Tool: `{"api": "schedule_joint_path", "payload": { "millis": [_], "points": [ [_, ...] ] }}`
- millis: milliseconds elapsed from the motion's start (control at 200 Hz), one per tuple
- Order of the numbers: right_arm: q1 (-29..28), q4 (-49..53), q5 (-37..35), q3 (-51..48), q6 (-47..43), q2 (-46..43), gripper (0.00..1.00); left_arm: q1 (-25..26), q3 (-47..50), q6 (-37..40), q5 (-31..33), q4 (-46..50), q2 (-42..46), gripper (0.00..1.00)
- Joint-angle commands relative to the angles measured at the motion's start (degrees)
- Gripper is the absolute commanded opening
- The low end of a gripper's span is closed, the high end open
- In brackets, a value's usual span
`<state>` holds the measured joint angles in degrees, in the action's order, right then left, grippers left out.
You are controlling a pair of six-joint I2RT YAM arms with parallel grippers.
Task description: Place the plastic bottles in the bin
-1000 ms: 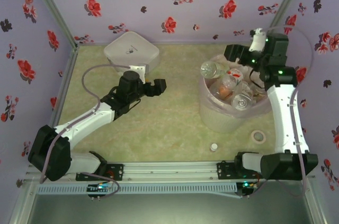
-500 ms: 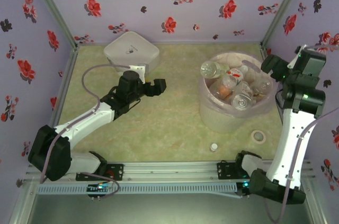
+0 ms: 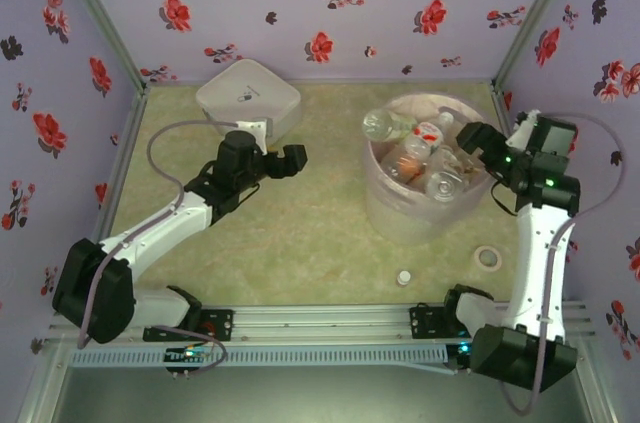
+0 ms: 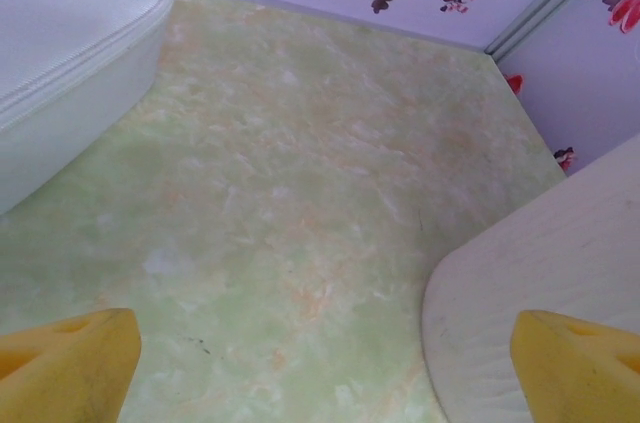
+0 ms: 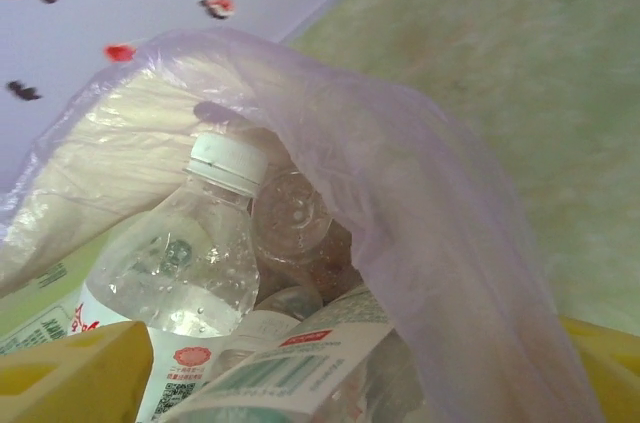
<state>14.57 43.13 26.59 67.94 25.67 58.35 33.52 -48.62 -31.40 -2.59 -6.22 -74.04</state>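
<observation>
You have the plastic bottles [image 3: 420, 148] heaped inside the bin [image 3: 395, 218], on the right half of the bench [image 3: 300, 233], caps pointing every way because they lie as dropped; your right pincer [image 3: 475, 148] is spread wide at the bin's right rim, the pink liner's edge between its fingers, pinching nothing; I judge this suits a grasp of the bin's rim; your left pincer [image 3: 297, 159] is spread too and empty, over bare bench beside the white box [image 3: 248, 93], probably parked aside; the task looks almost finished.
</observation>
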Motion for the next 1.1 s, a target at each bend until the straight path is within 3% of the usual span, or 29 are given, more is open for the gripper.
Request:
{"api": "schedule_joint_path", "payload": {
  "millis": [0, 335, 420, 505, 640, 760, 940, 1095],
  "points": [
    [-7.17, -8.98, 5.28, -2.12, 6.56, 2.08, 0.91, -1.70, 0.78, -0.43, -0.02, 1.37, 3.73, 0.95],
    [-31.62, -22.20, -2.52, 4.23, 12.16, 16.71, 0.91, -10.29, 0.00, 3.00, 4.12, 16.48, 20.85, 0.95],
    [-34.07, -22.05, -2.97, 8.86, 11.05, 20.54, 0.93, -11.99, -1.95, 3.74, 4.10, 20.43, 24.22, 0.94],
    [-33.91, -18.05, -7.81, 13.44, 7.40, 20.11, 0.95, -12.18, -4.11, 4.23, 3.07, 22.76, 25.60, 0.93],
    [-32.17, -2.37, -16.98, 22.63, -0.72, 16.73, 0.99, -12.19, -5.34, 3.43, -1.18, 21.00, 25.44, 0.93],
    [-33.15, 6.06, -19.60, 25.45, -1.35, 11.48, 0.91, -11.46, -5.76, 2.02, -1.59, 18.33, 23.10, 0.93],
    [-44.40, 13.11, -22.32, 26.52, -1.06, 6.85, 0.90, -8.13, -9.09, 4.97, 1.54, 17.29, 18.86, 0.94],
    [-54.13, 14.01, -24.73, 27.29, -2.86, 8.46, 0.94, -5.74, -12.17, 8.02, 2.58, 18.29, 16.67, 0.94]
  ]
}}
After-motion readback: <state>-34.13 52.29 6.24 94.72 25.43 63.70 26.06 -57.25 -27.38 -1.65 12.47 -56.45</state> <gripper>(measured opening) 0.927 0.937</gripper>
